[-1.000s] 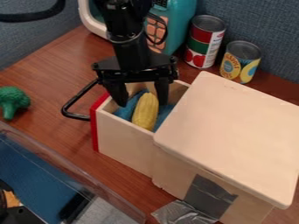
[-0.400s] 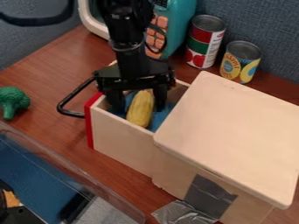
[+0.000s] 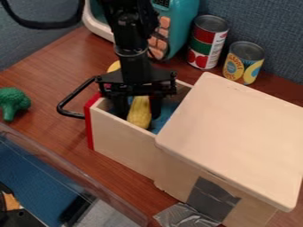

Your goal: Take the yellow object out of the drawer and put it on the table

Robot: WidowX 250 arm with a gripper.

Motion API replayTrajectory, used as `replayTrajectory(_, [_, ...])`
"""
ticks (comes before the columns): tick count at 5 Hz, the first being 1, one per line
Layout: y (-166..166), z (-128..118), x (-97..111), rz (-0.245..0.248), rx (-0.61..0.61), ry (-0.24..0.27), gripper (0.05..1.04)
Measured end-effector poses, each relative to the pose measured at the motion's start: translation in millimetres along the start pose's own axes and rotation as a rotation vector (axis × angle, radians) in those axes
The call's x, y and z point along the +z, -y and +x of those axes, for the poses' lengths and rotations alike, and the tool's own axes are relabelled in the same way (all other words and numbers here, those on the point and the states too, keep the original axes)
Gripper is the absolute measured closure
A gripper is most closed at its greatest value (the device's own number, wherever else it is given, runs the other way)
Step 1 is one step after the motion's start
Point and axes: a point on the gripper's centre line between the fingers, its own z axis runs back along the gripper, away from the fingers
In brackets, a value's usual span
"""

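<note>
On the brown table [image 3: 53, 57], the pale wooden box [image 3: 237, 133] takes the most room, its drawer [image 3: 124, 142] pulled out toward ten o'clock. Down inside the drawer hang the tips of the black gripper [image 3: 138, 116], and from where I stand everything turns on how they straddle the yellow corn cob [image 3: 139, 116]. The cob lies between them, its long axis running nearly twelve to six; one finger sits at its nine o'clock side, the other at its three. They are apart, close by its flanks; whether they touch it, I can't tell. That lineup looks right to me for a squeeze across the narrow width, then a lift clear of the drawer walls. The cob itself is plump and faintly ridged, its rounded near end poking out toward six, its far end hidden, with blue cloth [image 3: 168, 111] beside it.
</note>
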Motion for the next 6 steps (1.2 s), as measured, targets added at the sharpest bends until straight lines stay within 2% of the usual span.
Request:
replayTrajectory(1, [5.0, -2.6, 3.2, 0.002, -0.045, -0.01, 0.492])
replayTrajectory(2, [18.5, -0.8, 23.4, -0.045, -0.134, 0.018, 0.492])
replayTrajectory(3, [30.6, 2.3, 49.5, -0.082, -0.219, 0.026, 0.492])
replayTrajectory(4, [11.6, 11.9, 63.3, -0.075, -0.189, 0.016, 0.492])
replayTrajectory(5, [-22.3, 30.5, 78.2, -0.054, -0.118, 0.043, 0.492])
replayTrajectory(6, [-61.4, 53.3, 92.0, -0.053, -0.023, 0.1, 0.492])
